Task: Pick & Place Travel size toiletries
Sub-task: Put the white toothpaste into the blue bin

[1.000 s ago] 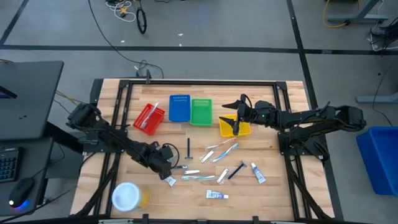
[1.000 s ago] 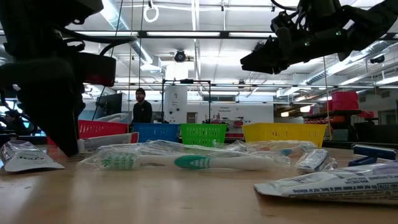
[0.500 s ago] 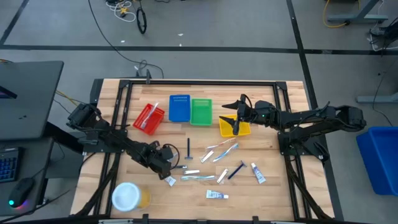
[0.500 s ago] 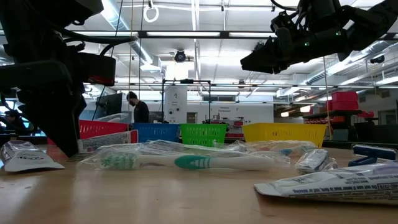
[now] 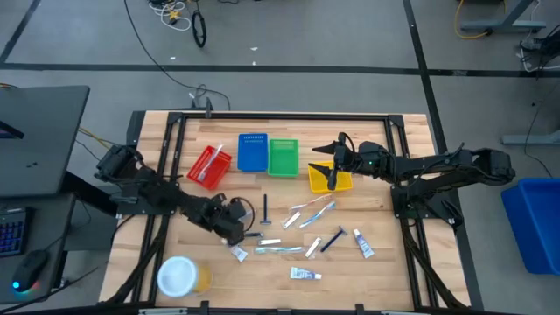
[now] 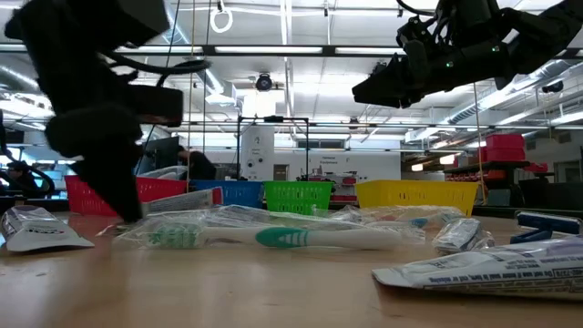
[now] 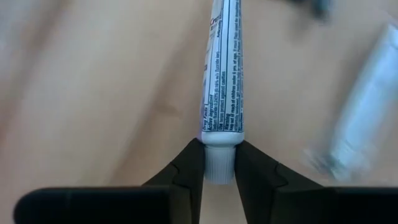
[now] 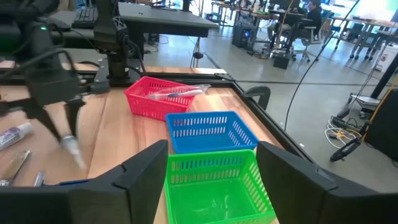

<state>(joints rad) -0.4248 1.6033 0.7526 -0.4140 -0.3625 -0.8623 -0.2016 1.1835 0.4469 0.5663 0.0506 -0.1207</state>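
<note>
My left gripper [image 5: 240, 229] [image 7: 219, 165] is near the table's front left, shut on a small white toothpaste tube [image 7: 224, 68] [image 6: 171, 201]. Another white tube [image 5: 239, 254] lies on the wood just in front of it. More toiletries lie flat mid-table: a dark blue razor [image 5: 265, 210], wrapped toothbrushes [image 5: 311, 213], a green-headed toothbrush [image 6: 301, 238] and two tubes [image 5: 303, 274] [image 5: 362, 243]. My right gripper [image 5: 332, 175] [image 8: 211, 180] hangs open above the yellow bin [image 5: 343, 182], with nothing between its fingers. My left gripper pinches the tube's white cap end [image 7: 219, 163] between its two fingers [image 7: 186, 168]. The fingers slant down from the table's left side and lie in line with the tube, which reaches away from them. Whether its far end rests on the wood I cannot tell.
Red [image 5: 210, 166], blue [image 5: 253, 151] and green [image 5: 283, 157] bins stand in a row at the back beside the yellow one. A pale item lies in the red bin [image 8: 158, 96]. A white-lidded jar [image 5: 181, 276] sits at the front left corner. People move in the room behind.
My left gripper has shifted a little toward the back of the table, and the tube at its tips has moved along with it, its free end now slightly higher in the low view. A person in the room behind has walked on.
</note>
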